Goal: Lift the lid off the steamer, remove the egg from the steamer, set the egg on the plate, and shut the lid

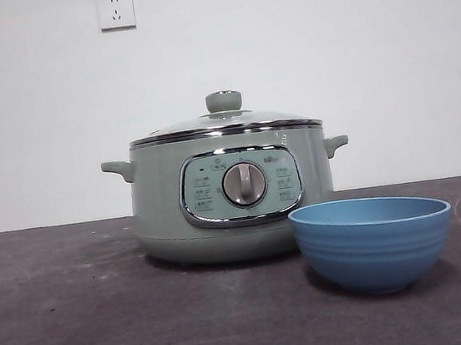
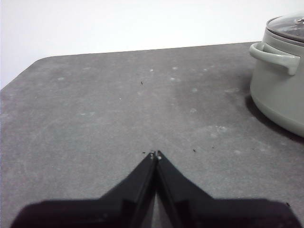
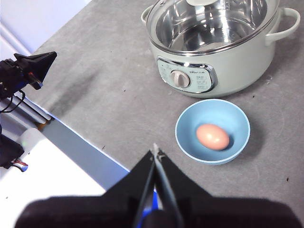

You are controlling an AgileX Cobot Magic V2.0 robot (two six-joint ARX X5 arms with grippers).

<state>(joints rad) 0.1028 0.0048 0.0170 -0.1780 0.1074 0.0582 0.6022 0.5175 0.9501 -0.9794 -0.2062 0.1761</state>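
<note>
Above the near table edge, right gripper (image 3: 156, 153) hangs high, jaws pressed together, holding nothing. Plate (image 3: 212, 131) sits beyond the tips and off to one side, well apart from them. One egg (image 3: 213, 136) lies in the plate, brownish, on its side near the middle. Steamer (image 3: 213, 52) stands just behind the plate, dial facing it; a narrow gap between the two. Lid (image 3: 209, 21) is seated on the steamer rim, level. Through the glass, only a bare metal inner pot shows.

Left gripper (image 2: 155, 155) waits low over bare table (image 2: 95, 118), jaws pressed together, nothing between them. Steamer handle and wall show well off to its side, with clear grey surface between.

Front view: plate in front of the steamer's right half and nearer the camera, overlapping its lower right corner; egg hidden behind the plate wall. Knob upright at lid centre. Open table left of the steamer and in front of it. Neither arm shows in this view.
</note>
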